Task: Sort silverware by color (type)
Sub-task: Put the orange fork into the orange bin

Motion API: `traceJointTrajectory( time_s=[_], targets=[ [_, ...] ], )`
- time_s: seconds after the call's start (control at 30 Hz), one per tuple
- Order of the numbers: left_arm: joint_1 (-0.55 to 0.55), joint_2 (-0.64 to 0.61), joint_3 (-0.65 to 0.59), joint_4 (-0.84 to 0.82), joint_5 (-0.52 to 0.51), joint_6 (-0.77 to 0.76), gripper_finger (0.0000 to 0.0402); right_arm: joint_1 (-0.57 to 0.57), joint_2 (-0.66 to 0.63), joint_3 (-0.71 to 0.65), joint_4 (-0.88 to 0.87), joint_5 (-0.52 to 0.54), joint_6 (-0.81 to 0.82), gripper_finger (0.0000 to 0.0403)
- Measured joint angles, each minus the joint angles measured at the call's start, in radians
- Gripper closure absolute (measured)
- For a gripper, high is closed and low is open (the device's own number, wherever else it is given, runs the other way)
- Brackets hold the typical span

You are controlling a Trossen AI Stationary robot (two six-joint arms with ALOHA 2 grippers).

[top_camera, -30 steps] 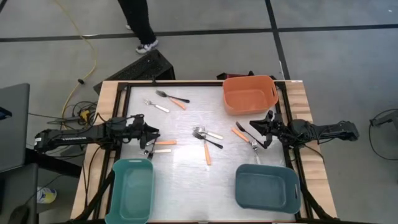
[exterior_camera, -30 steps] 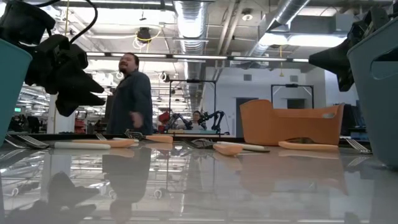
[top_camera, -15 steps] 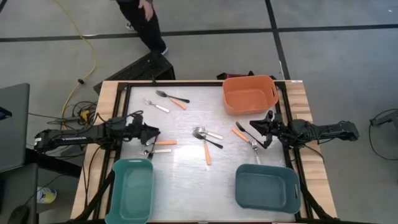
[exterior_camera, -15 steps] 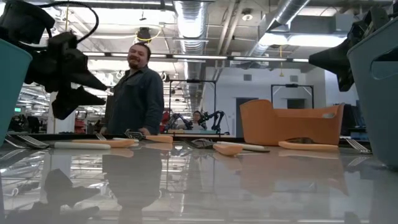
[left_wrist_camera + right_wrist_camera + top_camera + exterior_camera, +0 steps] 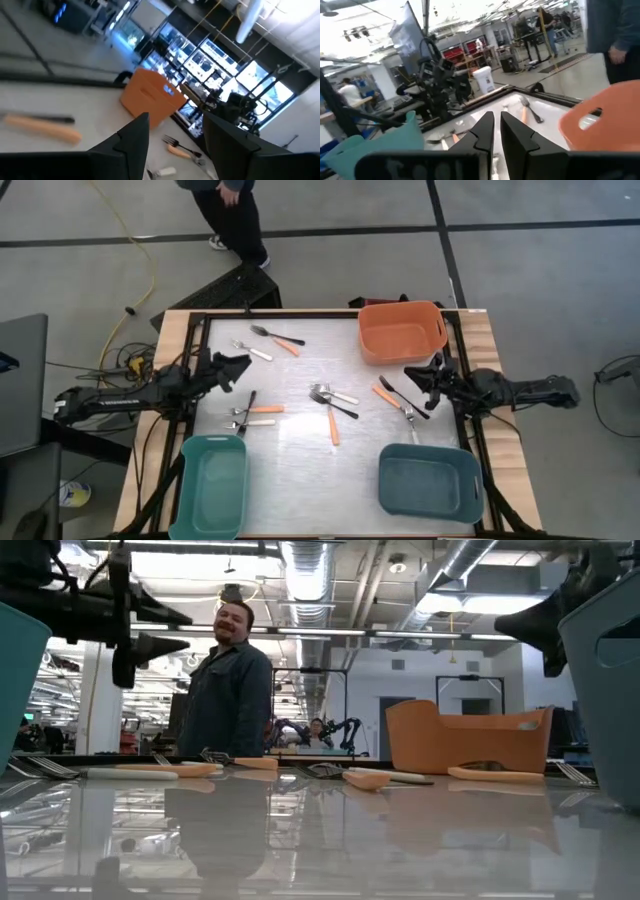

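The silverware lies flat on the table in loose groups: one near the far left corner [image 5: 270,338], one at the middle [image 5: 332,400], one at the right [image 5: 398,395] and one at the left [image 5: 252,412]. That left group has a black-handled piece [image 5: 247,402], an orange one and a white one. My left gripper [image 5: 238,365] hovers open above the table, just on the far side of that group, and in the left wrist view [image 5: 175,140] nothing is between its fingers. My right gripper [image 5: 418,375] hangs shut and empty over the right group, beside a black-handled fork [image 5: 405,393].
An orange bin [image 5: 402,330] stands at the far right corner, a teal bin [image 5: 212,485] at the near left and a darker teal bin [image 5: 430,480] at the near right. A person [image 5: 230,690] stands beyond the table's far edge. Bare tabletop lies between the two near bins.
My left gripper has risen from just over the left group and moved toward the far edge, tipping from pointing down to about level, still open. The black-handled piece now shows on the table where the gripper was. The person has turned to face the table.
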Motion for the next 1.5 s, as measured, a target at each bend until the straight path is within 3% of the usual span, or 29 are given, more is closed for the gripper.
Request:
traceJointTrajectory(
  time_s=[0.13,0.27,0.43,0.7,0.9,1.13,1.5],
  targets=[
    [0.008,0.082,0.0,0.055,-0.001,0.084,0.0233,-0.006,0.122,0.085,-0.033,-0.005,0.012,0.0344],
    [0.042,0.2,0.0,0.071,0.049,0.171,0.0233,-0.003,0.342,0.229,-0.138,-0.01,0.053,0.0344],
    [0.103,0.339,0.014,0.127,0.145,0.299,0.0233,0.018,0.64,0.461,-0.463,-0.066,0.167,0.0344],
    [0.162,0.502,0.121,0.13,0.152,0.507,0.0233,0.036,0.999,0.702,-0.809,-0.17,0.393,0.0328],
    [0.176,0.584,0.196,0.131,0.216,0.53,0.0233,0.027,1.155,0.743,-0.839,-0.253,0.494,0.0272],
    [0.176,0.656,0.26,0.105,0.257,0.611,0.0233,0.02,1.294,0.743,-0.865,-0.252,0.553,0.0196],
    [0.176,0.669,0.301,0.048,0.281,0.583,0.0233,0.003,1.452,0.743,-0.902,-0.251,0.565,0.0187]
  ],
)
